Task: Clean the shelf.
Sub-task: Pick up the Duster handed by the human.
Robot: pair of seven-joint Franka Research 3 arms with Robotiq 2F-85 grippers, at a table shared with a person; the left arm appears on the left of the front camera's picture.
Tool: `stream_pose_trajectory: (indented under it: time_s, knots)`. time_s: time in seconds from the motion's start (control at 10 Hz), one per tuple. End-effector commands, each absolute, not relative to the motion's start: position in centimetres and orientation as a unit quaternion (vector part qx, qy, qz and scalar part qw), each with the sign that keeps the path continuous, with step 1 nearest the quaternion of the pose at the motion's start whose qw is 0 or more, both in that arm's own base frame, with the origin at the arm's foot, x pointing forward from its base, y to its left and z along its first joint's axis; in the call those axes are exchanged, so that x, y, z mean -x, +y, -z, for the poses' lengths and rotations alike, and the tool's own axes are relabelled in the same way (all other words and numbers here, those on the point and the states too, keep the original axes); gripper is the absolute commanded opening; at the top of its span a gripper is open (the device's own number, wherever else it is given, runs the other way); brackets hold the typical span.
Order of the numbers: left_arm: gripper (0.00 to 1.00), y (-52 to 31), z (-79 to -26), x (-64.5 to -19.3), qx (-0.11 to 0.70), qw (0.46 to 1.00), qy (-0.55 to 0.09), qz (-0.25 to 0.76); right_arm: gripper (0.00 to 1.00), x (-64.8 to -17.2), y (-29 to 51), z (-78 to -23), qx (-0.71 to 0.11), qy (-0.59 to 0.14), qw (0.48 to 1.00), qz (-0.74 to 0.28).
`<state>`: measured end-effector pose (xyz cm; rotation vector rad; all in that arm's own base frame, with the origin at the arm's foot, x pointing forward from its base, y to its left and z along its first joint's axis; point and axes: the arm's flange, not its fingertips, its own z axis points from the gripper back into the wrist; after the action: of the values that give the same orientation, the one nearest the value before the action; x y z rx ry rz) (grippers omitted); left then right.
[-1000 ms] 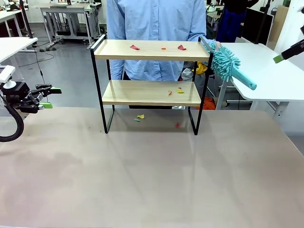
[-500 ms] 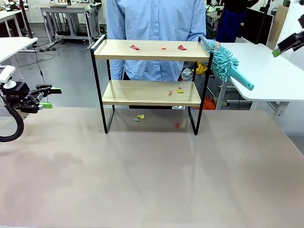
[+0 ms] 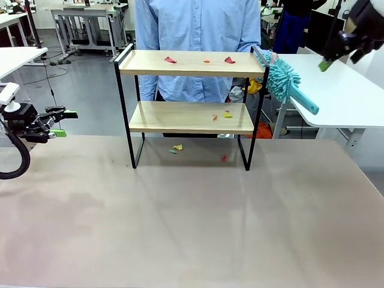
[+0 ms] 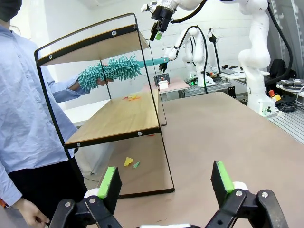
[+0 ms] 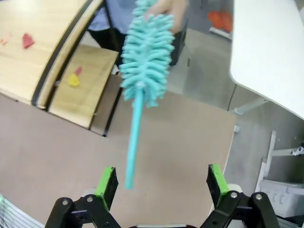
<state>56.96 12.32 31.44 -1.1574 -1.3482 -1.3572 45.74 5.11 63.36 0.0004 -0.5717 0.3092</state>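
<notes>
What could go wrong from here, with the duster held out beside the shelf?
1. The duster has a thin handle that sits off-centre, near one of the open right fingers. Closing there may catch only its tip, or miss it.
2. The person's hand grips the fluffy head close to the shelf rail. A hard pull could knock the hand or the shelf.

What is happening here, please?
A person holds a teal duster by its fluffy head beside the shelf, with the handle pointing toward the right gripper. That gripper hovers open near the handle end, not touching. The left gripper is open, off to the left. Coloured scraps lie on both boards and the table underneath.
</notes>
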Motion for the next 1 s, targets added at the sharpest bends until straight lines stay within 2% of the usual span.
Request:
stream_pose_trajectory:
  time_s: [0.0, 0.6, 0.9]
  knots:
    - [1.0, 12.3, -31.8, -56.9, 0.465, 0.436, -0.542, 0.548, 1.0, -45.3, 6.6, -61.9, 0.001, -0.281, 0.947, -0.153]
    - [1.0, 12.3, -31.8, -56.9, 0.465, 0.436, -0.542, 0.548, 1.0, -47.1, 9.8, -54.6, 0.01, -0.28, 0.95, -0.136]
    - [1.0, 12.3, -31.8, -56.9, 0.465, 0.436, -0.542, 0.548, 1.0, -47.7, 10.1, -52.7, 0.021, -0.279, 0.951, -0.131]
